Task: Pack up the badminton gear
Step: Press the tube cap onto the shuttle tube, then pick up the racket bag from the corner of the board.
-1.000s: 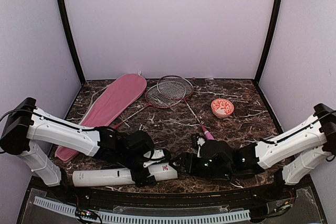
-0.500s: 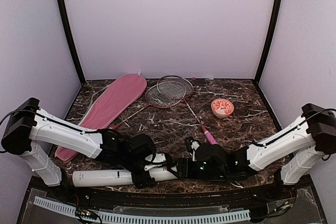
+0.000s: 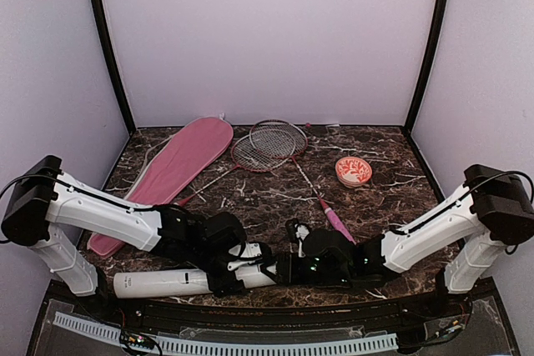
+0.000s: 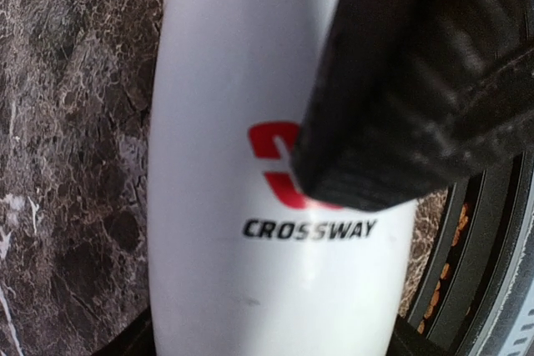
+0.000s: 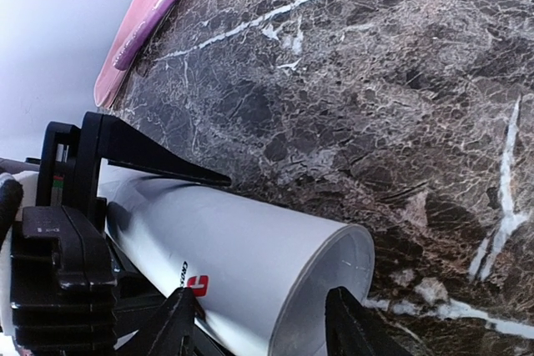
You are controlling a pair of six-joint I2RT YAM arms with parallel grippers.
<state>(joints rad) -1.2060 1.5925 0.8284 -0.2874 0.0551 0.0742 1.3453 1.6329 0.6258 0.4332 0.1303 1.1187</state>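
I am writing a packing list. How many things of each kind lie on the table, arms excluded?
Rackets: 2
Pink bag: 1
White tube: 1
Red-and-white round dish: 1
Shuttlecocks: 0 clearly visible
Total: 5

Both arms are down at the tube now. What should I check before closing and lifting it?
1. Tube lying flat, open mouth toward right arm: ok.
2. Left pincer straddling tube at the logo: ok.
3. Left pincer's hold firm: cannot tell.
4. Right pincer lined up at the mouth: ok.
5. Right arm clear of racket handle: cannot tell.
6. Shuttlecocks inside tube: cannot tell.
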